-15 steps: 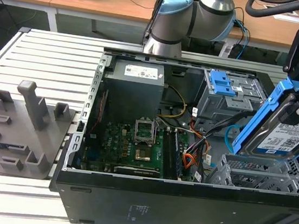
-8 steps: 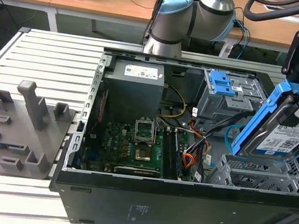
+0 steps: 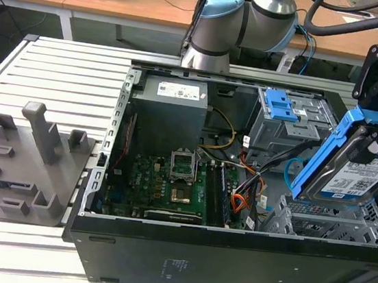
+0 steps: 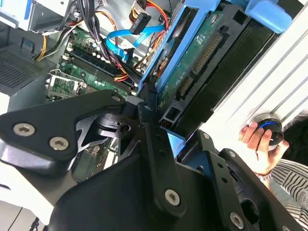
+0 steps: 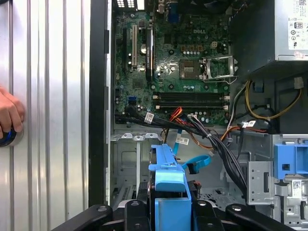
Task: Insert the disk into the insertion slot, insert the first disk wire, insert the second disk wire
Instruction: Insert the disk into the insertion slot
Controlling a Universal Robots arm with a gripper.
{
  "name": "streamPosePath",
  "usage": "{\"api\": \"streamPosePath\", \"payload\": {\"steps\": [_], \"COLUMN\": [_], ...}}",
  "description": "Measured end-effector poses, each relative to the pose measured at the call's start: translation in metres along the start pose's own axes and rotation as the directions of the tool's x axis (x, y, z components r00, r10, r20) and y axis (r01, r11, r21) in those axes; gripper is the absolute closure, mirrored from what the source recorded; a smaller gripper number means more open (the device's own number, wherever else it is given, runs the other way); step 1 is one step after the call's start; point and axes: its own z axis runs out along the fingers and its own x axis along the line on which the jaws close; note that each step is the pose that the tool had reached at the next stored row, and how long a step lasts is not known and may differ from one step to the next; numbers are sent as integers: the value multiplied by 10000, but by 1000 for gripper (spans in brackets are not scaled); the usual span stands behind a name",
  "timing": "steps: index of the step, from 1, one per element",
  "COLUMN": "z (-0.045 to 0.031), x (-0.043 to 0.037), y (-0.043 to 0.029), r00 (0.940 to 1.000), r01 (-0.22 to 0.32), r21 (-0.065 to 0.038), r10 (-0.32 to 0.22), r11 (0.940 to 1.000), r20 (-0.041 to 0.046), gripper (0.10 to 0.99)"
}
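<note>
Our hand (image 3: 377,133) is clamped on the disk (image 3: 351,172), which hangs upright just above the insertion slot (image 3: 320,223) — rigid, fairly heavy, shock-sensitive, we judge — best gripped by its blue-framed side edges.

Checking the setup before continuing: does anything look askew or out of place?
The disk hangs about upright in the robot's hand over the insertion slot, not seated in it. A person's hand rests on a blue knob on the table beside the case.
</note>
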Motion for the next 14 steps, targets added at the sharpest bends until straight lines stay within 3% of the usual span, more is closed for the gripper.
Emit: {"api": "streamPosePath", "payload": {"steps": [14], "z": [64], "x": [99], "y": [39], "r00": [10000], "r01": [0], "r21": [0], "r10": [0], "r11": [10000], "r20": [-4], "gripper": [722]}}
